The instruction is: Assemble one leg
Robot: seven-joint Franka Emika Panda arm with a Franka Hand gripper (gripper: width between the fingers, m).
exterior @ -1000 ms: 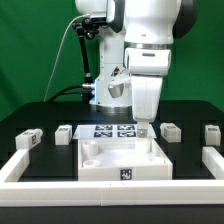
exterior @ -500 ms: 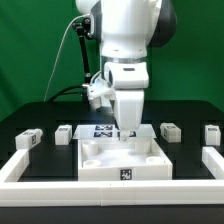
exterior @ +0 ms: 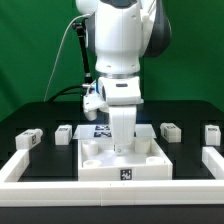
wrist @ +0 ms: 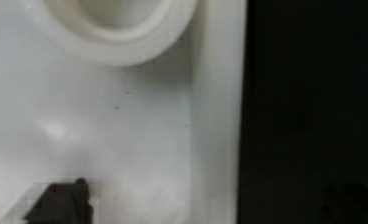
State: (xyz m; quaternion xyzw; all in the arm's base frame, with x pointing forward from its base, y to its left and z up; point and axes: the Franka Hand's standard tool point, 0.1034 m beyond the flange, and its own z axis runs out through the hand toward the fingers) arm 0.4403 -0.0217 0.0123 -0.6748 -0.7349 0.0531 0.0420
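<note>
The end effector (exterior: 120, 149) hangs low over the big white panel (exterior: 100, 170), which sits mid-table (exterior: 190, 152) toward the near edge. Whether its tips touch the panel's top face cannot be told. In the wrist view one dark fingertip (wrist: 60, 201) shows over the white surface. A fainter one shows over the dark table just past the panel's edge, with a wide gap and the panel's raised side wall between them. So the fingers stand apart and empty. A round recess (wrist: 106, 28) of the panel also shows in that view.

Over the last second the arm has swung from the panel's far corner on the exterior view's right toward the panel's middle, and it has come down lower. That took it away from the nearest leg (exterior: 170, 131), so no leg has been picked up. The move looks aimed at the panel itself, perhaps to shift or seat it, so the task is probably at an early stage.

That leg lies on the table just past the panel's far corner, toward the table's edge on the exterior view's right. A second leg (exterior: 212, 133) lies nearer that edge. A third leg (exterior: 64, 133) and a fourth leg (exterior: 28, 140) lie toward the opposite edge. Each seems to lie on its side, its long axis roughly from the table's near edge to its far edge and a tagged face upward. The fourth is turned somewhat askew. Which end is which is too small to tell.
</note>
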